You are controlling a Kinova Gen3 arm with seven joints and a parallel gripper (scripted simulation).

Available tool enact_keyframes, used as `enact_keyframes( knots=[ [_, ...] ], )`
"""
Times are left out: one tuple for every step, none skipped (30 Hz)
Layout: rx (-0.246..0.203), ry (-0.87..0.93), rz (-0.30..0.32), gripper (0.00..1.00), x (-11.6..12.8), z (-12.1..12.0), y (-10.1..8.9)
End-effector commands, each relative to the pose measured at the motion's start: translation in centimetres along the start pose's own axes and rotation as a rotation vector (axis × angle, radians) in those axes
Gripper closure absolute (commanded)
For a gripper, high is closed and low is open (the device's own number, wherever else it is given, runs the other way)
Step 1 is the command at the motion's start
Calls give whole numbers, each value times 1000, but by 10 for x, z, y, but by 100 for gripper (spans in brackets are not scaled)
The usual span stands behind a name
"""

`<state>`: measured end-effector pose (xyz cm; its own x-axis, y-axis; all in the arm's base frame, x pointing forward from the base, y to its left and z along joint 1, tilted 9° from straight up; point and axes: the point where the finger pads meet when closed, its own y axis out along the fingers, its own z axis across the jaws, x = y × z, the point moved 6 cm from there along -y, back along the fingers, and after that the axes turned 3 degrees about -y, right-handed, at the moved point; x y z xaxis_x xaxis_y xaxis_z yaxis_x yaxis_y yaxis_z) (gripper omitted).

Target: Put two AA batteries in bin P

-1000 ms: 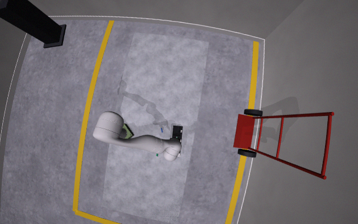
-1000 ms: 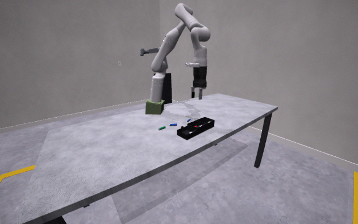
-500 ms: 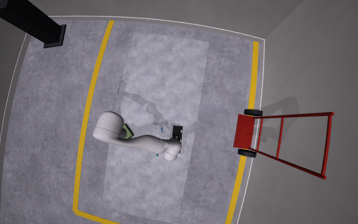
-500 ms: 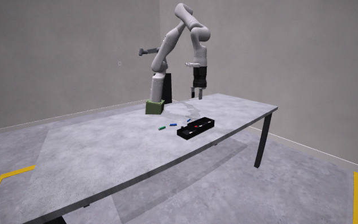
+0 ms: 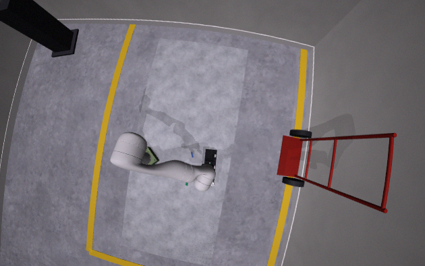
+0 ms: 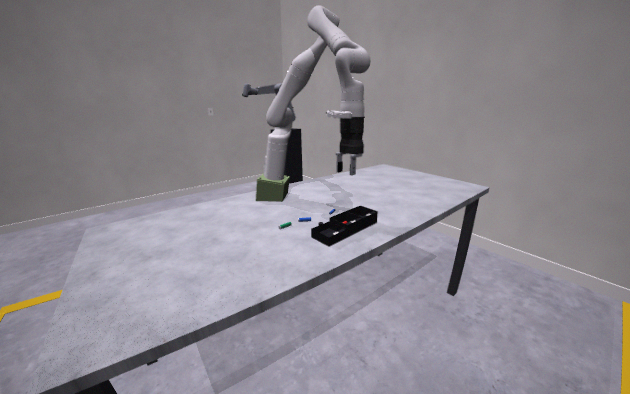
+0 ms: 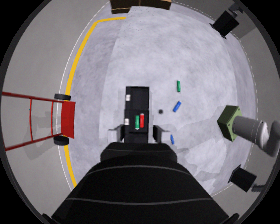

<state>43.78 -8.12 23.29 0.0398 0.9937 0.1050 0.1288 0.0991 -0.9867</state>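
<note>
My gripper (image 6: 345, 167) is open and empty, high above the table and pointing down, over the black row of bins (image 6: 345, 225). In the wrist view the bins (image 7: 138, 113) lie straight below, and a red piece and a green piece (image 7: 136, 120) lie in one compartment. The bin marks are too small to read. Three small battery-like cylinders lie on the table beside the bins: a green one (image 6: 285, 225), a blue one (image 6: 305, 219) and another blue one (image 6: 332, 211). They also show in the wrist view as green (image 7: 179, 86), blue (image 7: 177, 106) and blue (image 7: 171, 139). A tiny dark thing (image 6: 320, 223) lies between them and the bins.
The arm's green base block (image 6: 272, 188) stands behind the cylinders. The table's long edge (image 6: 365, 255) runs close in front of the bins. A red hand truck (image 5: 334, 165) stands on the floor beyond the table, and a black post (image 5: 34, 25) stands at a far corner.
</note>
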Motion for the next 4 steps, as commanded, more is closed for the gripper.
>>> enact_keyframes(
  knots=[
    [-2, 0, 0, 0, 0, 0, -1],
    [-2, 0, 0, 0, 0, 0, -1],
    [-2, 0, 0, 0, 0, 0, -1],
    [-2, 0, 0, 0, 0, 0, -1]
  ],
)
